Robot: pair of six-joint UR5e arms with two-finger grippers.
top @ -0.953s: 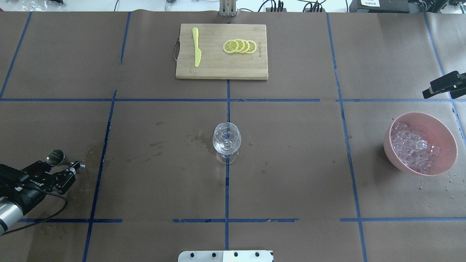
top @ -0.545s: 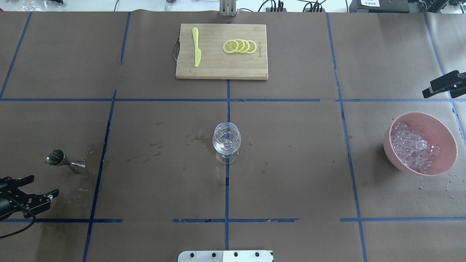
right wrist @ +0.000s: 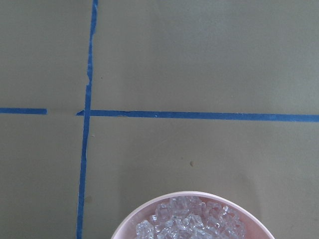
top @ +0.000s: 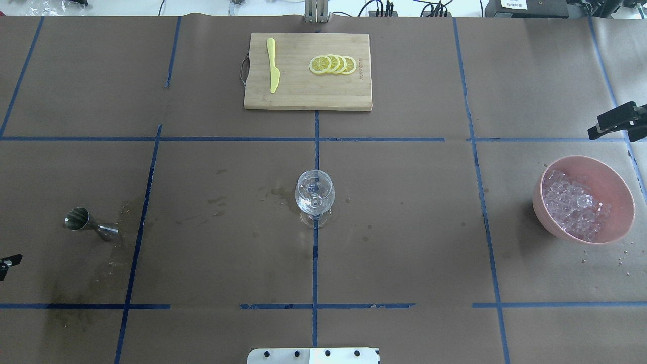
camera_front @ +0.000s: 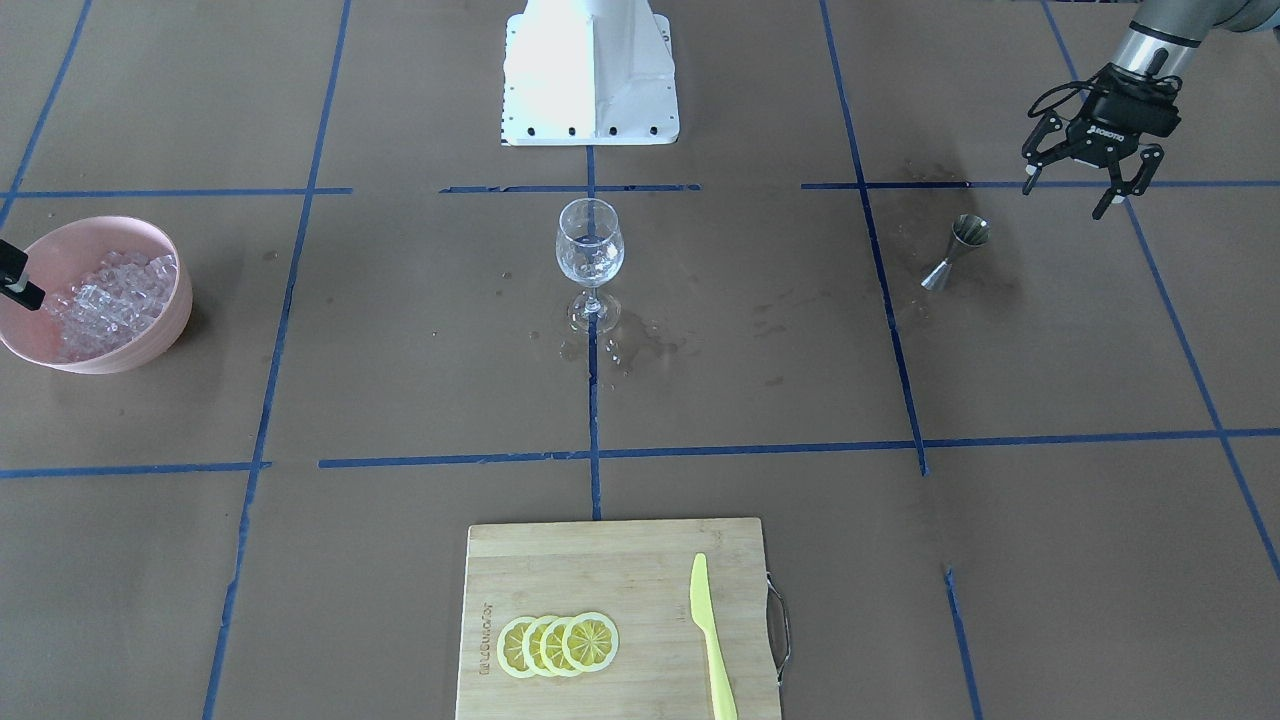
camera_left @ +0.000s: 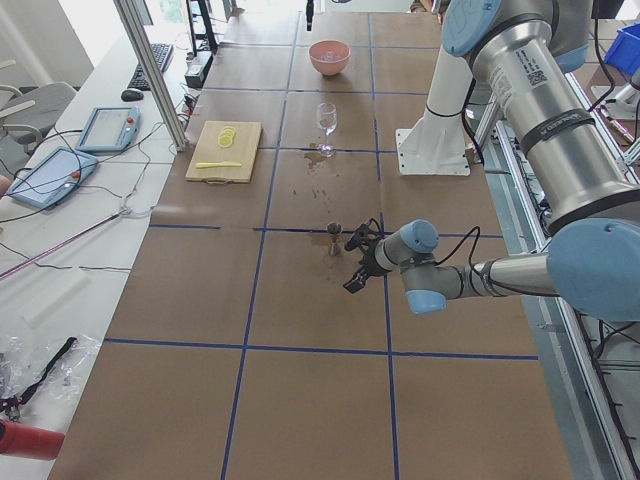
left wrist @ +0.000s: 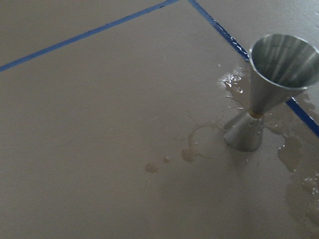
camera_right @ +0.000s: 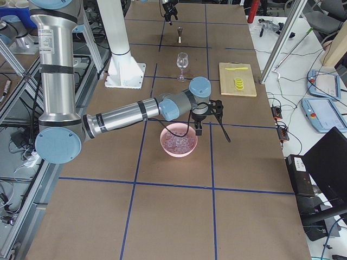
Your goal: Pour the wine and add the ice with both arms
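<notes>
The wine glass (top: 314, 194) stands upright at the table's middle, also in the front view (camera_front: 589, 245), with a small measure of clear wine (top: 313, 205) in its bowl. The steel jigger (top: 81, 221) stands empty on a wet patch (left wrist: 269, 94). My left gripper (camera_front: 1070, 195) is open and empty, apart from the jigger, toward my base. The ice (top: 571, 205) is heaped in the pink bowl (top: 614, 169). My right gripper (camera_right: 213, 132) hovers open and empty past the bowl's far rim; one finger (top: 614, 121) shows overhead.
A bamboo cutting board (top: 307, 71) lies at the far middle with a yellow plastic knife (top: 273, 65) and several lemon slices (top: 333, 64). Spill stains (top: 275, 192) lie beside the glass. Droplets (top: 604, 259) dot the paper near the bowl. The white pedestal (camera_front: 590, 70) is at my base.
My left gripper let go of the jigger and drew back toward the table's left edge, open. The jigger stays standing. The right gripper stayed in place.
</notes>
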